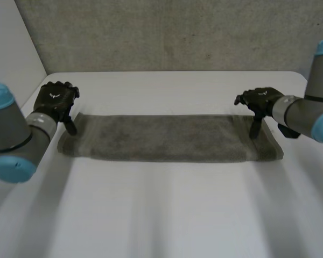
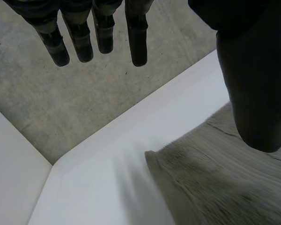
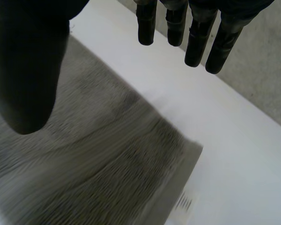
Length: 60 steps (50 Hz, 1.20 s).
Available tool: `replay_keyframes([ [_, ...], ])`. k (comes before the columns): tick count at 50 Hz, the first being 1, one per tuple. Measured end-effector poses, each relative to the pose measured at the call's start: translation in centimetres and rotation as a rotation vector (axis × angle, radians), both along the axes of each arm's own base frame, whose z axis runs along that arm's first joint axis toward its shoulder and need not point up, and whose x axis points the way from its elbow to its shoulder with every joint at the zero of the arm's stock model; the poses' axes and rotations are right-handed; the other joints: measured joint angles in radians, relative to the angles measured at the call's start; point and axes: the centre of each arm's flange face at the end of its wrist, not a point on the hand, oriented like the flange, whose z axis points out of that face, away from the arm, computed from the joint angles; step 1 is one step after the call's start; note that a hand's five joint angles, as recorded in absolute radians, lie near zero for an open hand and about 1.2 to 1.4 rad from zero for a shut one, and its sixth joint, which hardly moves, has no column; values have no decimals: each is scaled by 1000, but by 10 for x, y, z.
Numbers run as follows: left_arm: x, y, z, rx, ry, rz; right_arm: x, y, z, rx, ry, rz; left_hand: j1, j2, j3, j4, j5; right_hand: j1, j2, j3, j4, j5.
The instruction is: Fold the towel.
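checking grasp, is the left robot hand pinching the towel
No, the left robot hand has straight fingers far from its thumb, no towel between them.

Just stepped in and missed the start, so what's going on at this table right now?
A two-armed robot is working on a grey towel that lies flat as a long, narrow strip across the white table. The left robot hand is at one short end of the towel and the right robot hand at the other. Both hands are open, with fingers straight and the thumb held apart over the cloth. Neither has pinched the towel yet.
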Motion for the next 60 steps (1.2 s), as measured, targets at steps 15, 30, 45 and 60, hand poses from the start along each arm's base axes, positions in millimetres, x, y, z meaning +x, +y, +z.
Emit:
replay_keyframes([
  [15,11,55,5,-65,41,-10,-26,48,-47,-64,134,-23,27,26,27,27,28,1,0,-4,-3,0],
  [30,8,53,4,-34,135,-80,-38,33,-72,-126,163,-84,47,48,47,48,49,312,295,291,288,312],
  [45,9,54,4,-30,138,-76,-57,16,-76,-139,182,-125,47,48,47,48,49,1073,1059,1074,1082,1093],
  [60,14,51,5,-32,142,-60,-159,-48,-13,-323,428,-365,47,47,47,48,48,1077,1059,1083,1082,1093],
])
